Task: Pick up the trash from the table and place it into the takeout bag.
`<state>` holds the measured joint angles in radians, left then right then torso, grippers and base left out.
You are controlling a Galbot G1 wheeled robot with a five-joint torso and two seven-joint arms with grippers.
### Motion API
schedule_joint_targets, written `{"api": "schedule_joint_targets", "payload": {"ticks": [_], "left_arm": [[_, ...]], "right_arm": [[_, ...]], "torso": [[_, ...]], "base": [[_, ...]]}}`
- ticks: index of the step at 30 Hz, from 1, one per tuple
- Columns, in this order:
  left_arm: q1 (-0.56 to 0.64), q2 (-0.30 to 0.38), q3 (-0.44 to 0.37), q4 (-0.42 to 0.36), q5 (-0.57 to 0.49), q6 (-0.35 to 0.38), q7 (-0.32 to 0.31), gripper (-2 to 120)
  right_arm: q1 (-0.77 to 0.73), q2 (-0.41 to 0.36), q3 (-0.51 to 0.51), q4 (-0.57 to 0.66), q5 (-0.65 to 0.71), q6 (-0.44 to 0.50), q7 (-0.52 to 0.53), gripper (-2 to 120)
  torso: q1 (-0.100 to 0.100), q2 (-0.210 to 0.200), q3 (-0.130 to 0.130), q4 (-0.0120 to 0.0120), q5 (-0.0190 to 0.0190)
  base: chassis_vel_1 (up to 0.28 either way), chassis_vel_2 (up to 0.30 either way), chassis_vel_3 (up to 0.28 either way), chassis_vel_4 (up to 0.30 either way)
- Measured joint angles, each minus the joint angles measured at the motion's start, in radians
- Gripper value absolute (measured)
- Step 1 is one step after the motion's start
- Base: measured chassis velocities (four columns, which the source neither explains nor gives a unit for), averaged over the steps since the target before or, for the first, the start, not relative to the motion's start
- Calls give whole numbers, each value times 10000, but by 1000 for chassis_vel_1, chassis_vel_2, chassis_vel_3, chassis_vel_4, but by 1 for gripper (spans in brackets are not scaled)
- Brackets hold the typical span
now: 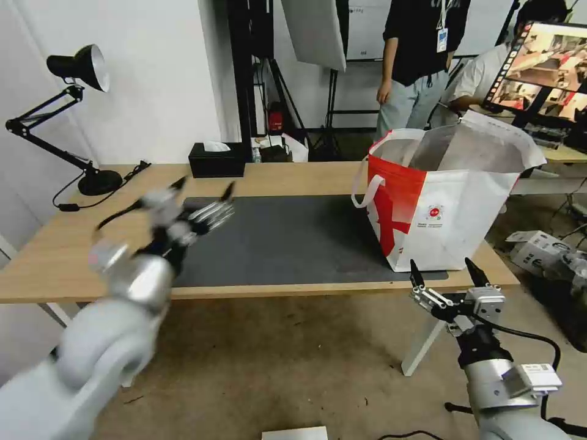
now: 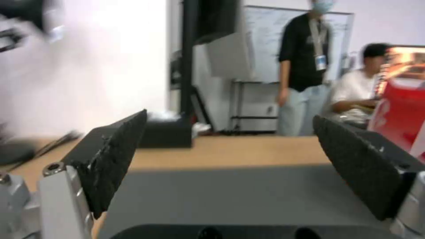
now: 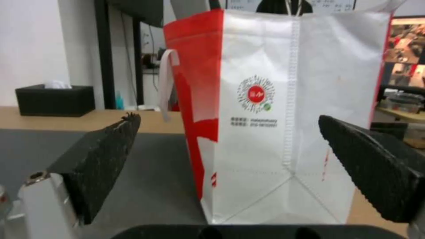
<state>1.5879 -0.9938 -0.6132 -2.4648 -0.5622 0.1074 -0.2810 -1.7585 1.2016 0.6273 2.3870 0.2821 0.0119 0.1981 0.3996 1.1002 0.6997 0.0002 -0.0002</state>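
Observation:
The takeout bag (image 1: 452, 208), red and white with a foil lining, stands open on the right end of the table (image 1: 55, 244), partly on the dark grey mat (image 1: 293, 238). No trash is in view. My left gripper (image 1: 205, 186) hovers open over the mat's left part, blurred, nothing between its fingers. From the left wrist view the left gripper (image 2: 229, 132) faces the mat (image 2: 230, 196), with the bag (image 2: 398, 109) off to one side. My right gripper (image 1: 441, 266) is open at the table's front edge, just in front of the bag. Its wrist view has the right gripper (image 3: 228, 129) pointing at the bag (image 3: 265, 99) close by.
A black tissue box (image 1: 217, 160) sits at the table's back edge, a black desk lamp (image 1: 92, 177) on the far left. Behind the table stand two people, a monitor (image 1: 544, 67) and a light stand. Boxes (image 1: 538, 247) lie on the floor to the right.

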Motion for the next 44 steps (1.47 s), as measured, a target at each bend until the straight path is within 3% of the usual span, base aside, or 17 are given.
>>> {"api": "schedule_joint_targets", "payload": {"ticks": [1,2,3,5,9,13,44], "left_arm": [[765,-697,-232,-217,581,-221,381,100],[765,-697,-232,-217,581,-221,381,100],[1788,-1704,-378,-399,1538,-669,1034,100],[2595,-2731,-215,-500,2639,-1296,1636,100],[3012,-3538,184,-489,3490,-1678,1861,100],[3039,-3776,291,-453,3784,-1760,1866,100],[2797,-3758,398,-359,3641,-1708,1783,100]], "right_arm": [[-36,12,99,56,-29,-10,9,100],[-36,12,99,56,-29,-10,9,100],[-109,52,252,142,-96,-15,21,100],[-292,182,478,329,-232,-13,35,100],[-551,461,712,634,-404,85,62,100],[-613,601,737,773,-581,200,135,100],[-620,640,693,774,-661,222,198,100]], "torso": [[0,0,-1,-1,0],[0,0,-1,-1,0],[-1,1,-1,3,6],[-1,1,0,0,8],[1,1,1,-5,5],[2,0,2,-4,4],[3,-2,3,-2,2]], "base": [[0,0,0,0],[0,0,0,0],[0,0,0,0],[0,0,0,0],[0,0,0,0],[0,0,0,0],[0,0,0,0]]}}
